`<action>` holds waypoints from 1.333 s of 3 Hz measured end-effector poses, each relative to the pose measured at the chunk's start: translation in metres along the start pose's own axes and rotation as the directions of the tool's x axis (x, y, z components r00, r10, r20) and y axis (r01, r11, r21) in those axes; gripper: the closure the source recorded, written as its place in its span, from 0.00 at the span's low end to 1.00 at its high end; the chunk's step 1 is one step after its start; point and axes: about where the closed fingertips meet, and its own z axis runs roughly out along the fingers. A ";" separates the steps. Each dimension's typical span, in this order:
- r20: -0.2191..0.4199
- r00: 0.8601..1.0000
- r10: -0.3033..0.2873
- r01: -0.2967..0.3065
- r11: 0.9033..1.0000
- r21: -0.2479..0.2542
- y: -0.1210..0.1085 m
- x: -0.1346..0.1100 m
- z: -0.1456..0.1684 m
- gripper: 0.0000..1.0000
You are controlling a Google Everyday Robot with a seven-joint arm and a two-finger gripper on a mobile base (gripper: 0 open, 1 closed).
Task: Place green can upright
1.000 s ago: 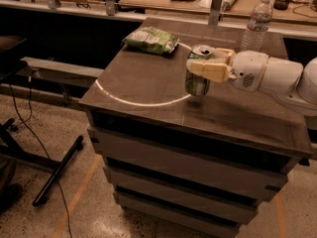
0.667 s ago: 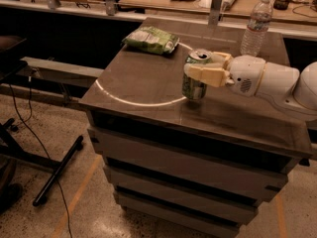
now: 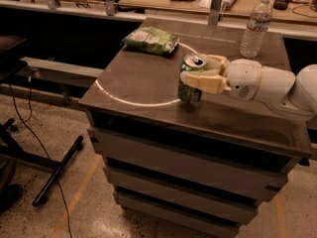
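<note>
Operator: Gripper position in the camera view, please?

Observer: It is over the right half of the tabletop, reaching in from the right on the white arm. Its cream fingers are parting around the green can, one across the near side and one behind, up by the rim.

Operator: And the can itself?

Observer: It is near the middle of the top, just beside the right end of the white arc marked on the surface. The snack bag lies well apart toward the far left. The water bottle stands well apart near the far right corner.

Operator: Which way does it point?

Observer: Its long axis is close to vertical, pull-tab lid up and base down. The bottom rim looks level with the surface, but I cannot tell whether its weight rests there.

Operator: So the step in hand is the release, I judge.

Observer: Agreed. To do it well, keep parting the fingers evenly, so neither drags the wall sideways. A can like this is likely light and tips easily. After that, draw back to the right along the arm's line, or lift straight up, with the near finger kept off the label.

Operator: Main risk?

Observer: A finger catching the rim and toppling it.
</note>
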 end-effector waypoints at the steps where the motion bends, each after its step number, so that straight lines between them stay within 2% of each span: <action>1: -0.018 0.999 -0.034 0.033 0.998 -0.047 0.010 0.008 0.002 0.36; 2: -0.042 0.998 -0.042 0.038 0.997 -0.072 0.015 0.016 0.003 0.15; 3: -0.065 0.997 -0.046 0.040 0.996 -0.085 0.015 0.019 0.003 0.00; 4: -0.098 0.993 -0.068 0.060 0.995 -0.080 0.006 0.016 0.000 0.00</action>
